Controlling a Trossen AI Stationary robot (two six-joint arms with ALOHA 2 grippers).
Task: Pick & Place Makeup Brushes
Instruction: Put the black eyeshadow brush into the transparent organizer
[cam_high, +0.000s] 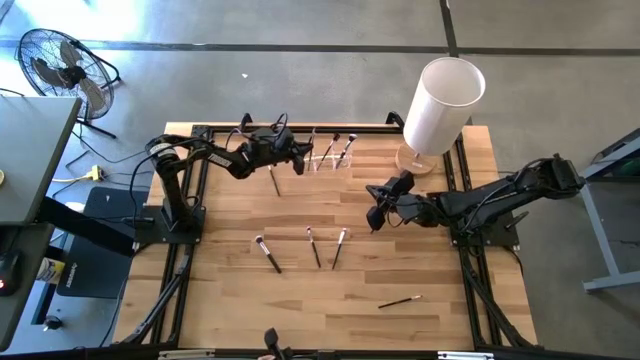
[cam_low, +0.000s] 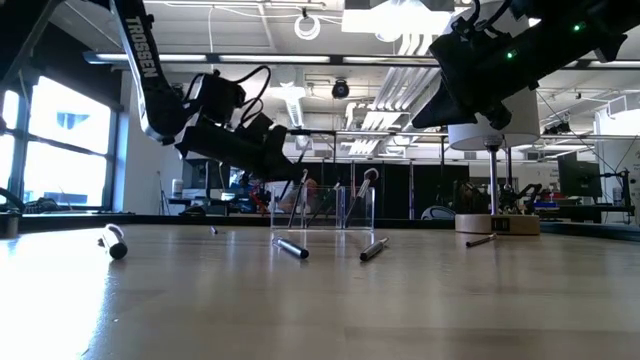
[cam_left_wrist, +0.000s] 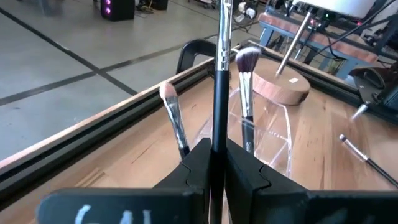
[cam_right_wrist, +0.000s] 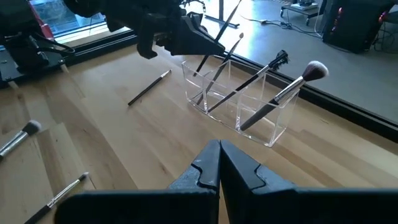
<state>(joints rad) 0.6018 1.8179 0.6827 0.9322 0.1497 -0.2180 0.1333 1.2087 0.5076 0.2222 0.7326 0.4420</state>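
Left gripper (cam_high: 296, 158) raised over the far part of the worktop (cam_high: 230, 290), just beside the clear holder (cam_high: 330, 156), jaws clamped on a dark-handled makeup brush (cam_left_wrist: 220, 74). In the left wrist view, handle pinched between the two dark fingers (cam_left_wrist: 193, 171), shaft running straight up past a metallic ferrule, tip cut off by the picture's edge. Held brush close above the near end of the holder (cam_right_wrist: 239, 102), touching or not: cannot tell.

Right gripper (cam_high: 378, 212) hovering above the worktop right of centre, well apart from the holder, jaws together and holding nothing (the right wrist view shows the two fingers (cam_right_wrist: 205, 171) meeting at a point).

Inside the holder: three brushes leaning at a slant, among them a pale-tipped one (cam_right_wrist: 289, 90) and a dark-tipped one (cam_right_wrist: 264, 71). Which compartment each sits in: hard to tell.

Lying flat on the wood: one brush (cam_high: 274, 180) just this side of the left gripper; three more in a loose row at mid-worktop (cam_high: 268, 254), (cam_high: 313, 246), (cam_high: 340, 248); a single one (cam_high: 399, 300) nearer the front edge, to the right.

Big white cylinder (cam_high: 440, 105) on a round wooden base at the far right corner. Floor fan (cam_high: 62, 70) off the worktop, far left.
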